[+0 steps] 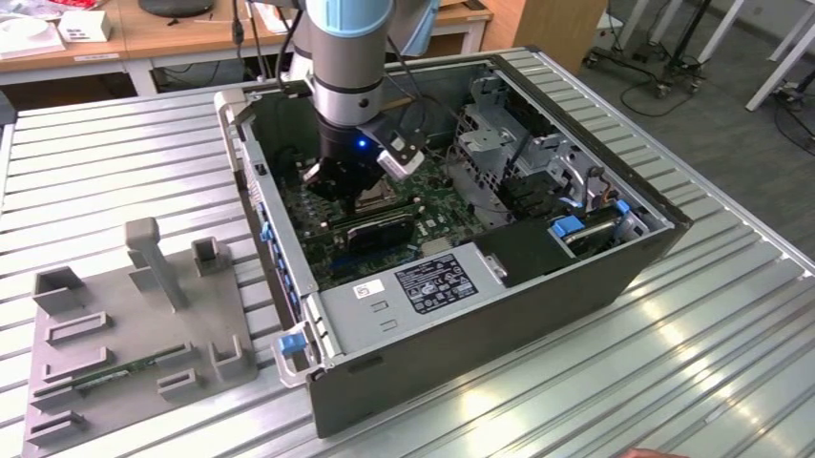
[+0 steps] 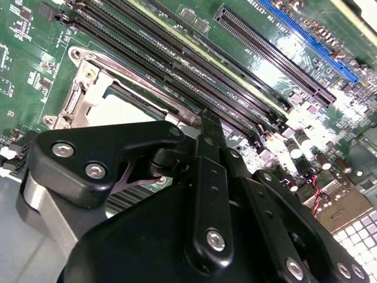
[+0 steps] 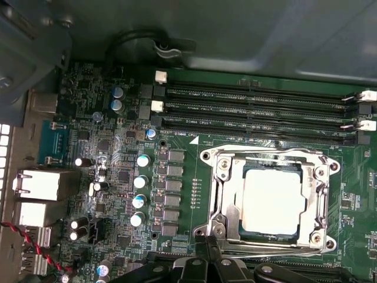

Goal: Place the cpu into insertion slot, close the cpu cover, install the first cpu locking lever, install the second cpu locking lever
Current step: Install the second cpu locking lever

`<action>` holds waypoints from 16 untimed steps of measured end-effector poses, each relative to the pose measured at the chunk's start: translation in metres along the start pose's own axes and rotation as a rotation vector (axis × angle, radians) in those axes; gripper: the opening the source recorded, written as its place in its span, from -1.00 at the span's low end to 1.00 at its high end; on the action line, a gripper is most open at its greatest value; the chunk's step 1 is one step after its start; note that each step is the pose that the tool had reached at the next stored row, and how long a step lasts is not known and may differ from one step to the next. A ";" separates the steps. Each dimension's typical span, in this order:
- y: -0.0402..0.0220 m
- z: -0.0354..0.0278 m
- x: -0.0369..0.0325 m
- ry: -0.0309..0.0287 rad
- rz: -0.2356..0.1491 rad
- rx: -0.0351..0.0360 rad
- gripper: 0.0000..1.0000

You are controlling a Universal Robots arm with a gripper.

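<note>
Inside case: cpu [image 3: 273, 202] seated in insertion slot [image 3: 227, 203], cpu cover [image 3: 321, 177] down; hand [image 3: 207, 259] just beside socket edge, jaws shut, empty.

The cpu [image 3: 274, 200] has a pale, matt metal top, framed by the shiny silvery steel cpu cover [image 3: 227, 197]. Around it the motherboard [image 3: 118, 171] is glossy green. The tool [image 2: 206, 194] is matt black with bright screws. The bench [image 1: 662, 372] is ribbed, brushed metal.
</note>
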State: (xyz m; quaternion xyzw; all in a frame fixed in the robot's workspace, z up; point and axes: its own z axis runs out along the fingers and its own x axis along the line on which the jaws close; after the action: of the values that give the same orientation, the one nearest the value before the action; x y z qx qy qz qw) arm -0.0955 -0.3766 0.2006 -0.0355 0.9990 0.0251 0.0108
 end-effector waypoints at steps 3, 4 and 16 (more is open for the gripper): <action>0.0002 -0.0001 0.0006 -0.0002 0.000 -0.0031 -0.79; 0.0003 -0.0001 0.0009 -0.0003 0.000 -0.0045 -0.79; 0.0004 0.0010 0.0022 -0.0019 0.002 -0.0271 -0.79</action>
State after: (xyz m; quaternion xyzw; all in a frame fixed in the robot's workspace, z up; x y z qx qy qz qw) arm -0.0978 -0.3763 0.1995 -0.0348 0.9986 0.0387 0.0113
